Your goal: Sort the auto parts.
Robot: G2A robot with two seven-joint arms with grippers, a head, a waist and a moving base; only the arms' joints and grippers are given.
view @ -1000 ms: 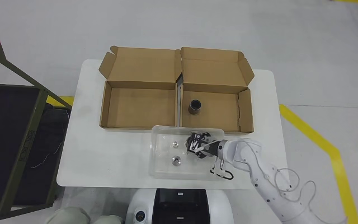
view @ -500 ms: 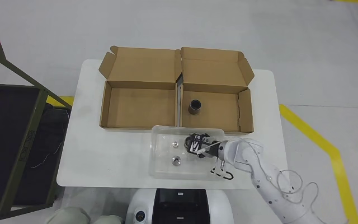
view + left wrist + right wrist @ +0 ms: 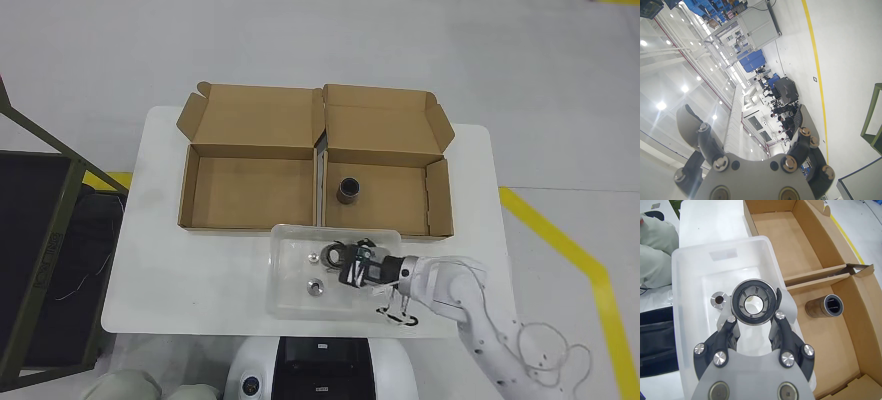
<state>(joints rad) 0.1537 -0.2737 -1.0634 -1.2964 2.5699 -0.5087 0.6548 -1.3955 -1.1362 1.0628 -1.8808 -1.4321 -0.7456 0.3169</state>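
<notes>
At the table's (image 3: 470,150) near edge, a linear bearing (image 3: 754,318) is pinched across its barrel by the right gripper (image 3: 753,308) over the clear plastic bin (image 3: 676,275), seemingly clear of its floor, though height is hard to judge. A small flanged bush (image 3: 717,300) lies nearer the bin's left wall. The left gripper (image 3: 743,113) is held spread, gripping nothing. Farther off, a second linear bearing (image 3: 824,306) lies by the left wall of the right cardboard box (image 3: 863,313). The transfer is judged to be in hand. Next, the held bearing must be carried over the bin's far wall and released beside its match.
</notes>
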